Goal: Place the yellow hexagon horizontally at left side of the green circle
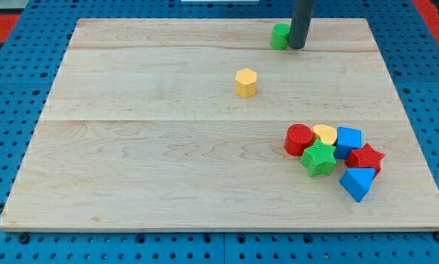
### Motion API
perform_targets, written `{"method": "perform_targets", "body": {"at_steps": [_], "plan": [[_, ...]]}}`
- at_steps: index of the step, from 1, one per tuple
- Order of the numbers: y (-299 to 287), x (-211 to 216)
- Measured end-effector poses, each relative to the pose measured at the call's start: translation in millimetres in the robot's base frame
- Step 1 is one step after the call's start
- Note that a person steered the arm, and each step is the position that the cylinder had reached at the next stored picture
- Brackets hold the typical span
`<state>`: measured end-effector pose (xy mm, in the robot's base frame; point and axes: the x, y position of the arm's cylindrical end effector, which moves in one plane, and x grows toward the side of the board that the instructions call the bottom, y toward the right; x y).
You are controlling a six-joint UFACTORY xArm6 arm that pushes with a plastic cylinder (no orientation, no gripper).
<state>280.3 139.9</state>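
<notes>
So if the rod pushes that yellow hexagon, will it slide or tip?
The yellow hexagon looks squat and flat-bottomed, so it probably slides rather than tips. Its flat sides may make it turn if my tip hits off-centre. The wooden board looks smooth.

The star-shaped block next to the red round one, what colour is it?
Green. The green star shows in the camera view, touching the red cylinder in the cluster at the view's lower right.

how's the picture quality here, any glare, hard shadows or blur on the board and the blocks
Camera view: even, soft light; no glare on the wooden board; only faint shadows under the yellow hexagon and the cluster at the view's lower right. Blocks look sharp. My tip sits against the green circle, partly hiding it.
</notes>
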Motion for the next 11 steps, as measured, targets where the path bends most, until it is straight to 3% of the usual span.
{"method": "perform_targets", "body": {"at_steps": [2, 3, 5, 7, 9, 11], "plan": [[-1.8, 104.4], [-29.8, 116.2], [-96.9, 88.6], [-130.9, 102.7], [-150.3, 15.6], [-184.8, -0.2]]}}
